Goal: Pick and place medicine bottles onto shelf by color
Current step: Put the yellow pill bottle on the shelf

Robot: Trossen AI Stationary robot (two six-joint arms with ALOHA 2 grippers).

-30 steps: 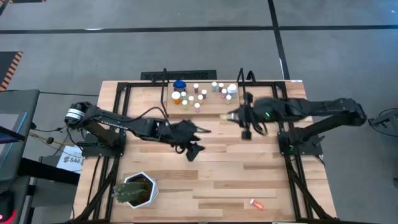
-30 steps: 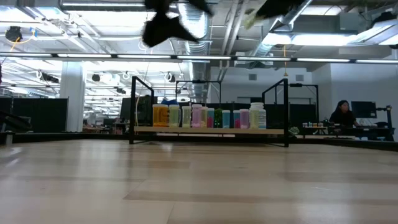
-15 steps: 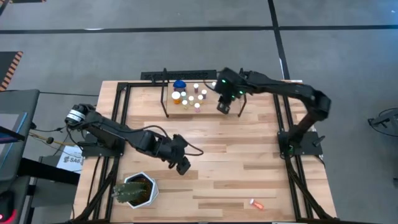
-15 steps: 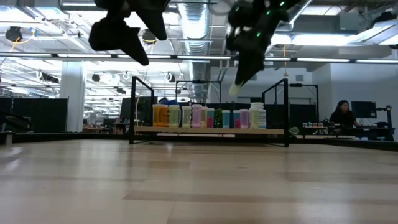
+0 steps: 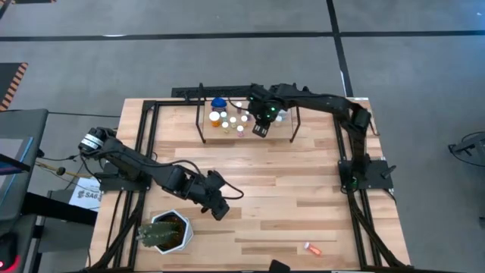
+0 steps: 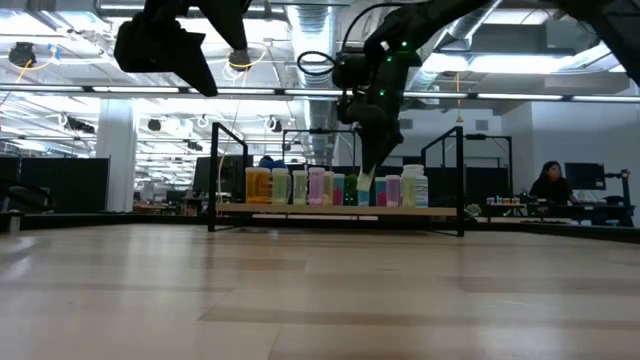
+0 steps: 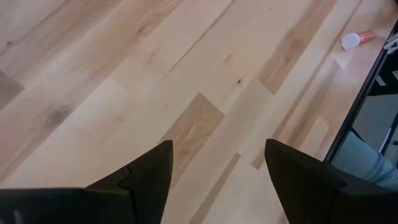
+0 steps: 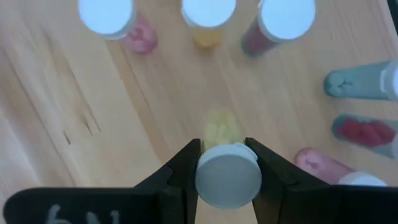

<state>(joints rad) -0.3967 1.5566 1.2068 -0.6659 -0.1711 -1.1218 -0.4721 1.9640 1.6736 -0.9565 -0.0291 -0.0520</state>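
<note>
Above the shelf (image 5: 227, 135) at the far side of the table (image 5: 303, 205), my right gripper (image 5: 260, 129) is clamped on a small yellow bottle (image 8: 222, 134) with a white cap, held upright between my two dark fingers (image 8: 181, 163). In the low view the bottle's base hangs just over the shelf plank, among the row of medicine bottles (image 6: 330, 188) already standing there. Through my right wrist camera I look down on their white caps: pink, yellow and dark red bodies ahead, more pink and red ones off to one side.

My left gripper (image 5: 218, 210) hovers over the near half of the table, close to the potted plant (image 5: 163, 232), its fingers spread apart and holding nothing. One orange bottle (image 5: 312, 248) lies on its side near the table's front edge, well apart from both arms.
</note>
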